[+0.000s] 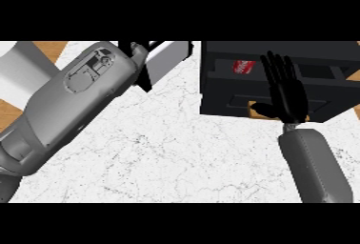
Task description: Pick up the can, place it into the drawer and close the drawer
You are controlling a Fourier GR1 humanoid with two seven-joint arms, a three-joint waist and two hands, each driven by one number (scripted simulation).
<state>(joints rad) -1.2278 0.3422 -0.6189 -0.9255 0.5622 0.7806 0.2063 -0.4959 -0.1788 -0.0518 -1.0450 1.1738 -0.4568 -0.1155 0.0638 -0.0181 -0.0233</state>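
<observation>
A: Where is the can [241, 66]?
B: It lies in the black drawer [225, 102], at the bench's [175, 152] far right.
A: And the right hand [287, 93]?
B: Over the drawer, fingers straight, holding nothing; the can shows just to its left.
A: The left hand [138, 51]?
B: At the top edge, mostly hidden behind its grey forearm [70, 105]; I cannot tell its state.

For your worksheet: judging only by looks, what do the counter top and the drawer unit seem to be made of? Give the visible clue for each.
Counter top: seems to be polished stone, perhaps marble, since it is white with fine dark veins and specks. Drawer unit: looks like matte black painted metal or plastic, with flat, even faces and no grain; the look leaves that open.
</observation>
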